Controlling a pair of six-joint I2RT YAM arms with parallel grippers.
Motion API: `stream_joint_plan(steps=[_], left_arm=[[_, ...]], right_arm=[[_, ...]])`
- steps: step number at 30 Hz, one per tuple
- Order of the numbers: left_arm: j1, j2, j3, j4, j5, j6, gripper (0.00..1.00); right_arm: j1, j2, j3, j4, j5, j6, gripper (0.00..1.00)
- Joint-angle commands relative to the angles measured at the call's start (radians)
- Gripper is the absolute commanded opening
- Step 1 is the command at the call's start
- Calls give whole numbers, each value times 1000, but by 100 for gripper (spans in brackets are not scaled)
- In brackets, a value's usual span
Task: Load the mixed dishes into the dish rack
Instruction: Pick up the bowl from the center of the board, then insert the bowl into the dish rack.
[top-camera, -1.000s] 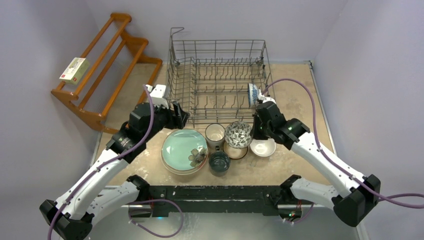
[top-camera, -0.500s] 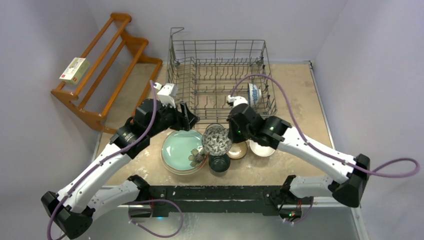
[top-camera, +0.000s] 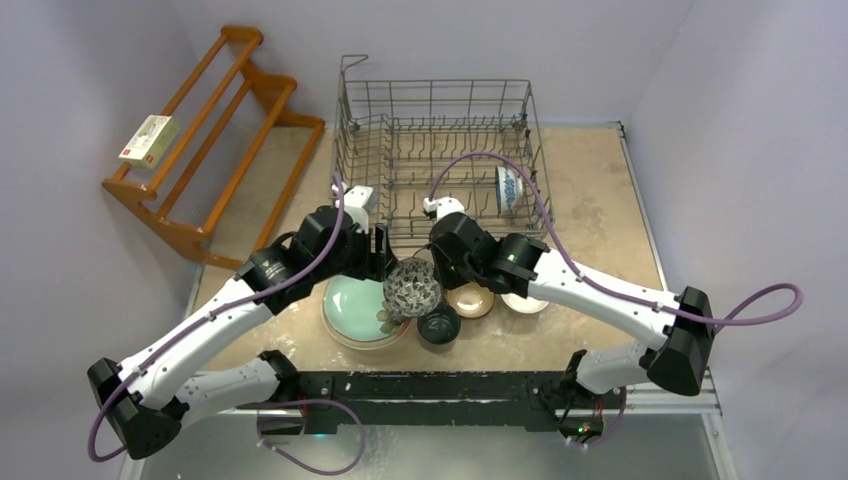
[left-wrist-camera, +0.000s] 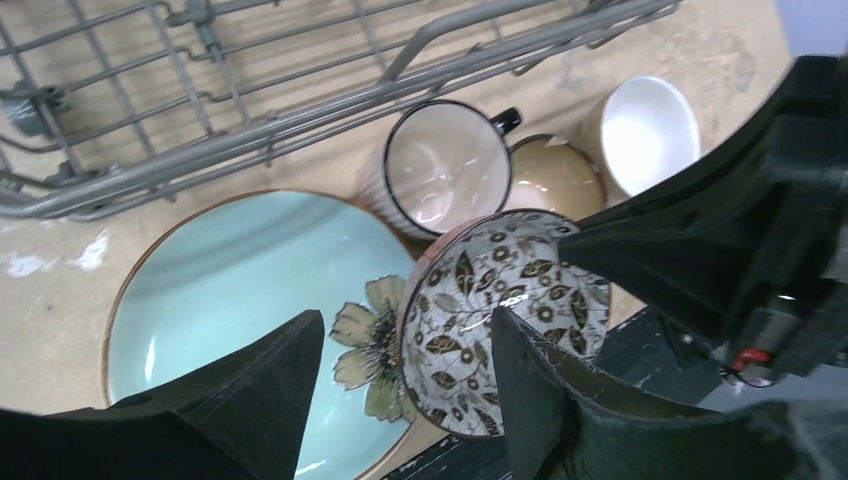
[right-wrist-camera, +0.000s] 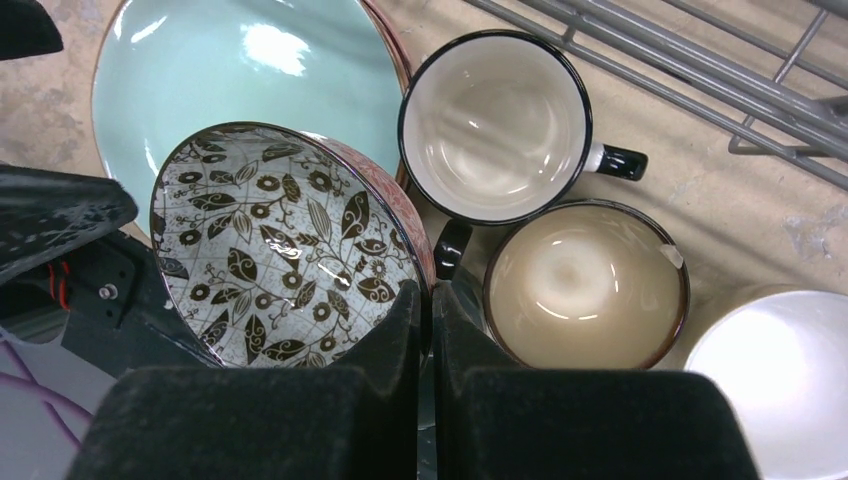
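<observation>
The patterned bowl (top-camera: 411, 288) hangs tilted on edge at the centre of the top view, over the right edge of the mint green plate (top-camera: 350, 295) and just below the dish rack (top-camera: 437, 85). The right gripper (right-wrist-camera: 428, 305) is pinched tight on the bowl's rim, and the leaf-printed inside faces that wrist camera. The left gripper (left-wrist-camera: 405, 320) stands open. In its wrist view the bowl shows in the gap, partly behind the finger at lower right; whether either finger touches it I cannot tell. On the table sit the white mug (right-wrist-camera: 495, 125), the beige bowl (right-wrist-camera: 585, 285) and a white bowl (right-wrist-camera: 780, 370). The dark teal mug (top-camera: 438, 323) stands just below the held bowl in the top view. A blue-and-white bowl (top-camera: 507, 188) stands on edge at the rack's right side.
</observation>
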Motion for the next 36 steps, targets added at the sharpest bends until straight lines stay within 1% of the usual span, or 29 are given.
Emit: stream_joint_plan(steps=[1, 6, 15, 24, 32, 36], left_arm=[[-3, 6, 42, -85, -72, 17, 60], [-4, 27, 35, -106, -41, 15, 57], [-4, 41, 0, -83, 17, 8, 48], [-4, 65, -9, -77, 12, 6, 41], [-4, 89, -21, -44, 41, -1, 27], [-5, 90, -20, -37, 43, -1, 12]], right_arm=[[9, -17, 54, 78, 23, -10, 0], [9, -14, 58, 94, 31, -8, 0], [9, -12, 69, 129, 44, -4, 0], [9, -36, 69, 148, 57, -4, 0], [9, -60, 54, 179, 52, 10, 0], [9, -64, 46, 190, 51, 18, 0]])
